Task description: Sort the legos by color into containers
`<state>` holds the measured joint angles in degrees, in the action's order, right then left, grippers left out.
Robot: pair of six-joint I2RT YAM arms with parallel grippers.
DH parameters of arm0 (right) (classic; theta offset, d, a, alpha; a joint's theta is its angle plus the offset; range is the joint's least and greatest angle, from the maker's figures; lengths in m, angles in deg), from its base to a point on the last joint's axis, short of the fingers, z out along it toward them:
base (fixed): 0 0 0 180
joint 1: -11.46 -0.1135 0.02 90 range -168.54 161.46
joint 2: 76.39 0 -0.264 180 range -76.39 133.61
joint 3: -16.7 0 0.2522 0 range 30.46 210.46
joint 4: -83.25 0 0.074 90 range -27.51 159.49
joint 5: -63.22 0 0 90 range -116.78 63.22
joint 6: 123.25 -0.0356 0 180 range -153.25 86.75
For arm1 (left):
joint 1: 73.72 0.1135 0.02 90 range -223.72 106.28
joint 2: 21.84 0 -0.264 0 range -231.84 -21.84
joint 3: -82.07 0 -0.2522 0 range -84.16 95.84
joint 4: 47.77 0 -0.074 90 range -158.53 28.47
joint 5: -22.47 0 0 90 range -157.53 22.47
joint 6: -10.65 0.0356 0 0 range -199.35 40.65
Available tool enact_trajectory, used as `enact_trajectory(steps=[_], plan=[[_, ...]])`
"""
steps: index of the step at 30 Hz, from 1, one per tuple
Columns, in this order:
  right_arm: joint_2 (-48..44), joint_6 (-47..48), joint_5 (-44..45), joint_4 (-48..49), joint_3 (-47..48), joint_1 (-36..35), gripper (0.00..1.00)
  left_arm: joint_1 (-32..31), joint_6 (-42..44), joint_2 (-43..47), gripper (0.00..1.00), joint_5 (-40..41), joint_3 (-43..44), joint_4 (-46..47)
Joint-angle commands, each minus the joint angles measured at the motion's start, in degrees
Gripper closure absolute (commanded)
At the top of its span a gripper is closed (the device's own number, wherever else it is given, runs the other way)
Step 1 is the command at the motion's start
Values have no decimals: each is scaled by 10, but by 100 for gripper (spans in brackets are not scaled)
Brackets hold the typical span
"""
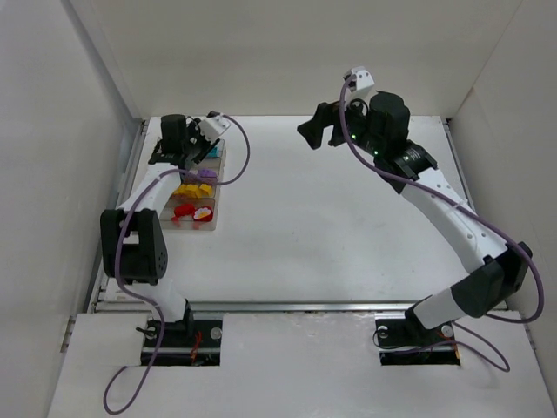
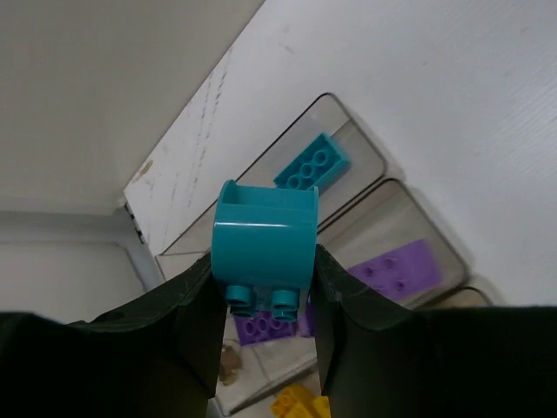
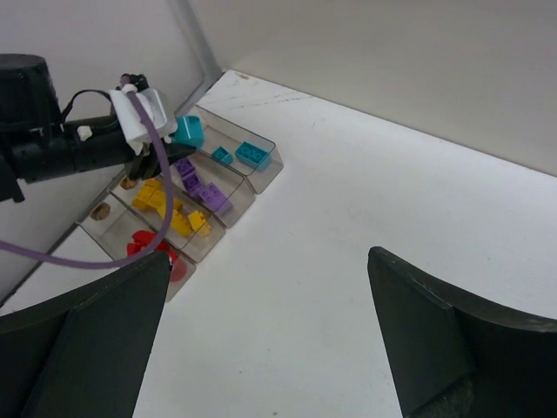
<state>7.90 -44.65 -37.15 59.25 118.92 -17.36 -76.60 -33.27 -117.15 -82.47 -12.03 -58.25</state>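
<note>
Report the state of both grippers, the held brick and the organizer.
left gripper, shut on the teal brick.
teal brick, held above the organizer, not yet released.
right gripper, open, empty.
organizer, holds loose bricks in teal, purple, yellow and red in its compartments.

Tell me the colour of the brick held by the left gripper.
Teal; the brick shows best in the left wrist view.
</note>
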Motion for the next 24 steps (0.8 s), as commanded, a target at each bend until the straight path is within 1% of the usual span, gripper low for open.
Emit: enact_trajectory(steps=[1,2,3,5,6,10,16,18,22,24], plan=[[11,6,-20,20,46,10,0,32,116,-53,100,-21,83,-31],[23,6,-20,20,55,16,0,39,129,-67,100,-21,98,-68],[28,6,-20,20,60,16,0,39,141,-79,100,-27,118,-78],[39,6,-26,20,69,21,0,50,173,-95,100,-35,118,-84],[49,6,-26,20,77,21,0,56,179,-102,100,-52,118,-84],[71,6,-39,20,90,21,0,56,210,-129,100,-72,140,-84],[83,1,-52,20,107,21,0,67,194,-209,100,-54,193,-65],[83,-5,-52,20,107,21,0,67,194,-215,100,-48,194,-58],[83,-5,-47,20,107,21,0,73,188,-227,100,-37,179,-7],[83,-10,-47,15,107,21,0,73,179,-233,99,-37,179,-1]])
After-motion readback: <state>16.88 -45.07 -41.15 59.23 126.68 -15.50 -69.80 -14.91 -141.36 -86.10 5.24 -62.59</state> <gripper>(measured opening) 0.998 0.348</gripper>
